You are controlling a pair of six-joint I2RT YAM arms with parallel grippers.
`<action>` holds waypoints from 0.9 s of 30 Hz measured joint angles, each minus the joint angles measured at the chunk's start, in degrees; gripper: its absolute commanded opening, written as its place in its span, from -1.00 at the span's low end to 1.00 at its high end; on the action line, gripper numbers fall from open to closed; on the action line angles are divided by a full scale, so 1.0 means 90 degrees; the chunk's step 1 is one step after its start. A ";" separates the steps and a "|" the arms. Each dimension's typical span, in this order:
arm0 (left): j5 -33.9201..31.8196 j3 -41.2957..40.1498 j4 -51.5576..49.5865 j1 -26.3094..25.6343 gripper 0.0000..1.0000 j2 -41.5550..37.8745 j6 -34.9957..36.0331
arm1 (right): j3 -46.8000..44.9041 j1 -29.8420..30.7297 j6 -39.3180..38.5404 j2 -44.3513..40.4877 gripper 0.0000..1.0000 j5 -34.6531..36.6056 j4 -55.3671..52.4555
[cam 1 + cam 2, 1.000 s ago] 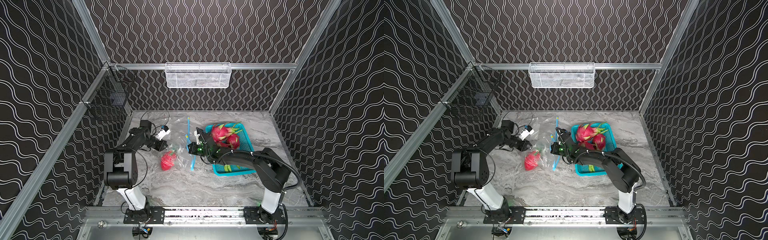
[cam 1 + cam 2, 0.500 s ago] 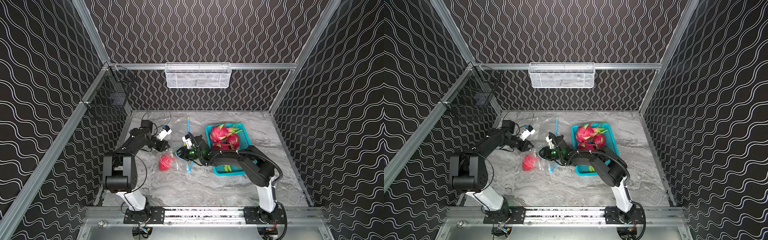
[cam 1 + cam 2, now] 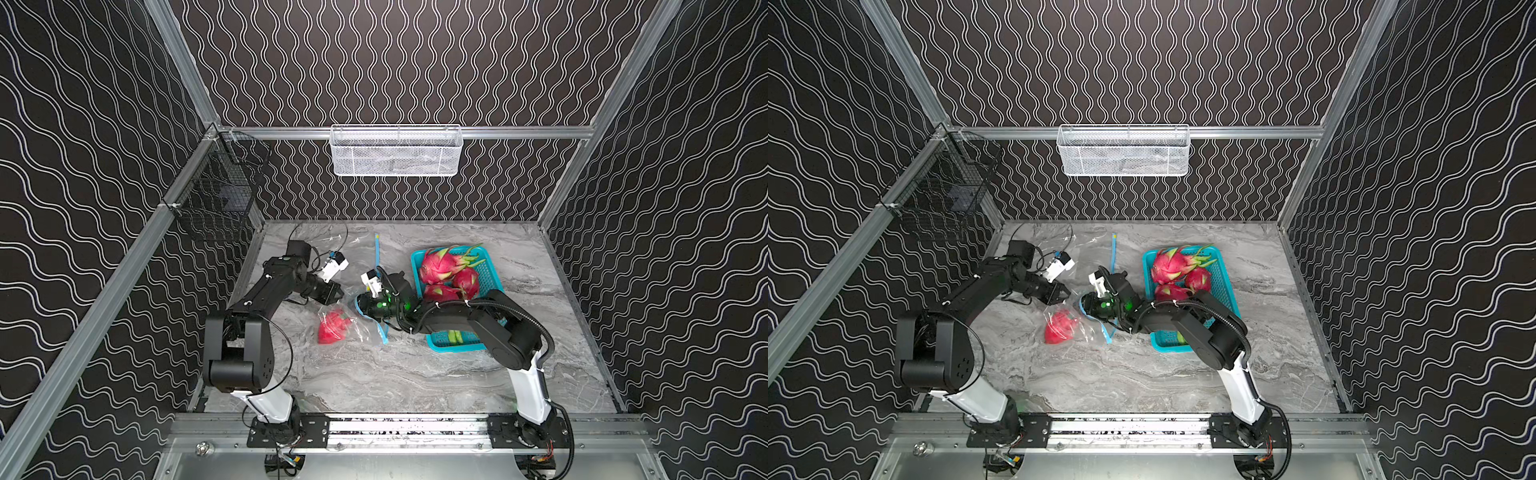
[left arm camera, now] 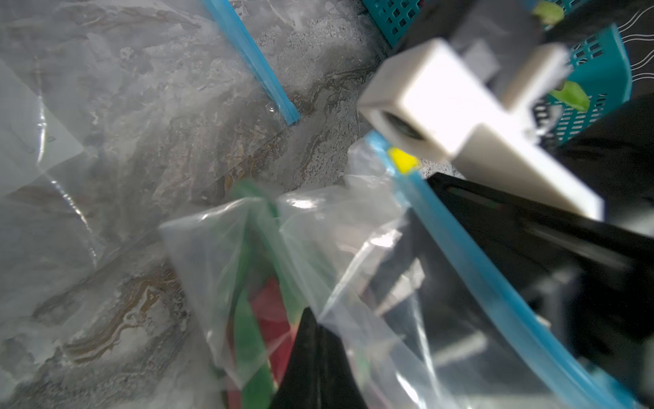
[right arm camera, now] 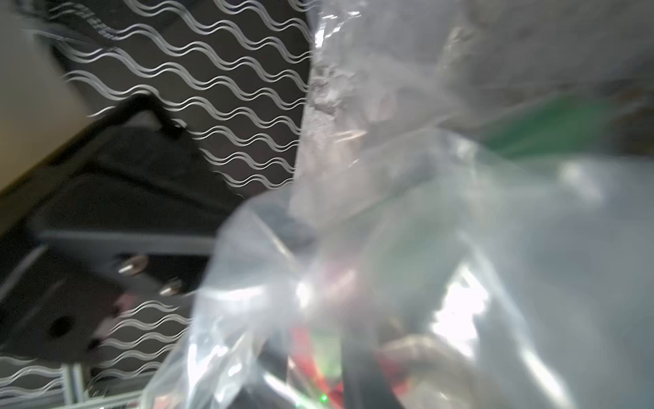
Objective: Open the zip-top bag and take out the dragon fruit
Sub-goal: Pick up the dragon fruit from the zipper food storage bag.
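Where bag [image 3: 365, 332] bunches, right end effector [image 3: 360, 306] hidden, dragon fruit [image 4: 271, 318] blurred

Marbled grey desk [image 3: 415, 374] [image 3: 1142, 374] inside a booth of black walls [image 3: 374, 62] with white wavy lines.
A teal plastic basket [image 3: 488, 272] [image 3: 1223, 282] [image 4: 601, 70] sits on the desk toward its right side. A flat, empty clear bag [image 3: 353, 245] [image 4: 106, 106] with a blue zip strip [image 3: 377, 253] [image 3: 1113, 253] [image 4: 247, 60] lies near the back. A white mesh basket [image 3: 396, 151] [image 3: 1123, 151] hangs from the rear metal rail [image 3: 519, 132]. A black wire basket [image 3: 220, 199] [image 3: 946, 199] hangs at the back left corner.
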 measured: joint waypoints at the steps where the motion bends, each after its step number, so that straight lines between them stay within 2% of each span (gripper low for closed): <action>1: 0.0000 0.0010 -0.0034 -0.0002 -1.00 -0.0029 0.0000 | 0.0010 -0.0005 -0.0121 0.0012 -0.21 0.0151 -0.0323; 4: 0.0007 0.0015 -0.0083 -0.0002 -1.00 -0.0056 0.0002 | 0.0024 -0.0017 -0.0304 0.0080 -0.14 0.0466 -0.1081; 9: 0.0015 0.0015 -0.0092 -0.0007 -1.00 -0.0012 0.0000 | 0.0476 -0.0007 -0.0498 0.0415 -0.05 0.0525 -0.1464; 12: 0.0010 0.0015 -0.0100 -0.0019 -1.00 -0.0005 -0.0002 | 0.0457 -0.0012 -0.0398 0.0534 0.03 0.0406 -0.1171; 18: -0.0058 -0.0044 -0.0100 -0.0017 -1.00 -0.0005 0.0032 | -0.0464 -0.0007 -0.0005 0.0044 0.00 0.0427 -0.0073; 21: -0.0192 -0.0112 -0.0010 0.0044 -1.00 -0.0019 0.0032 | -0.0551 -0.0002 0.0177 -0.0131 -0.03 0.0437 0.0359; 22: -0.0248 -0.0136 0.0049 0.0092 -0.94 -0.0046 0.0015 | -0.0525 0.0002 0.0199 -0.0148 -0.03 0.0447 0.0495; 24: -0.0345 -0.0143 0.0097 0.0185 -0.38 -0.0119 -0.0007 | -0.0430 0.0017 0.0265 -0.0134 -0.03 0.0447 0.0600; 26: -0.0381 -0.0136 0.0114 0.0250 -0.08 -0.0204 -0.0034 | -0.0308 0.0034 0.0357 -0.0027 -0.04 0.0425 0.0712; 27: -0.0401 -0.0136 0.0107 0.0291 0.18 -0.0262 -0.0051 | -0.0248 0.0039 0.0401 0.0051 -0.06 0.0415 0.0724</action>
